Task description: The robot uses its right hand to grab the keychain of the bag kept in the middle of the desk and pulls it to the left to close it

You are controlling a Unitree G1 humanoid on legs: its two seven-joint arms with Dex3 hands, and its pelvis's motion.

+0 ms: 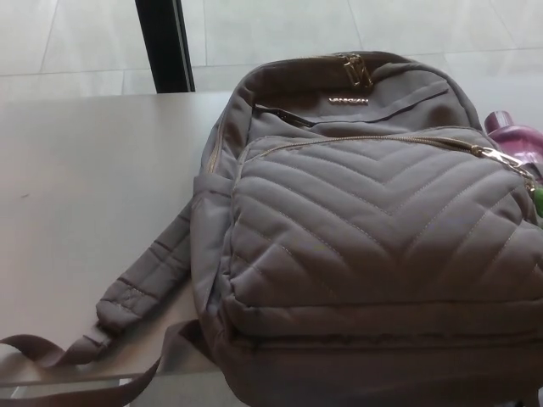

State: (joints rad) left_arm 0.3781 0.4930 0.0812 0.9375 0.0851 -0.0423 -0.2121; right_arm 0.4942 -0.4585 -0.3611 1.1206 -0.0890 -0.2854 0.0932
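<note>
Looking near first: strap (136, 292) hangs off the desk (85, 170) edge; bag (373, 246) fills the middle, keychain (507, 161) at its right edge on the front zip (365, 142); neither hand shows, so grip's unknown; my worry: unanchored bag just slides left instead of zipping.

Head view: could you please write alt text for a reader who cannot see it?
A taupe quilted backpack lies on a pale desk, its gold front-pocket zipper pull at the pocket's right end. A purple object shows beside it; no robot hand is visible.
</note>
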